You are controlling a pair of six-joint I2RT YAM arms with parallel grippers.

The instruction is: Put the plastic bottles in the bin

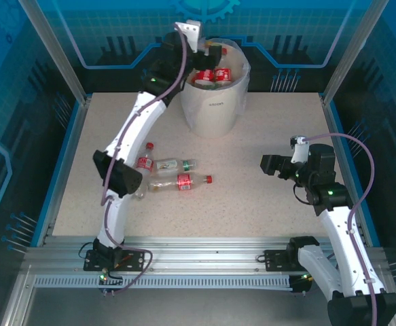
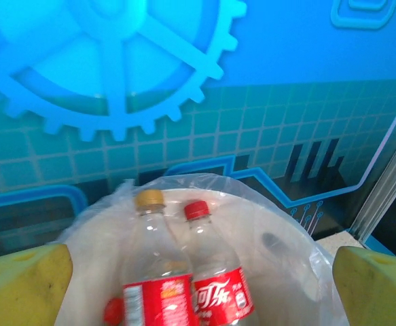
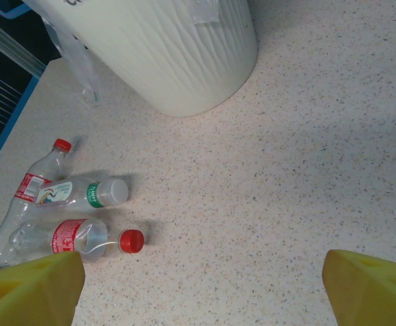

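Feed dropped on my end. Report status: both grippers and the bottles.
Left gripper open, empty, over bin. Right gripper open, empty. Three bottles lying outside bin; other bottles inside. Nothing blocking them.

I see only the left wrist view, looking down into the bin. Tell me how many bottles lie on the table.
Observer: Three, clustered left of centre: a white-labelled bottle, a red-labelled bottle nearer the arms, and a red-capped bottle furthest left.
Operator: Report the right end effector.
Observer: The right end effector is open and empty, over bare table on the right side.
Operator: Place my left end effector against the bin.
Observer: The left end effector hangs open over the far rim of the bin, which stands upright at the table's far middle.
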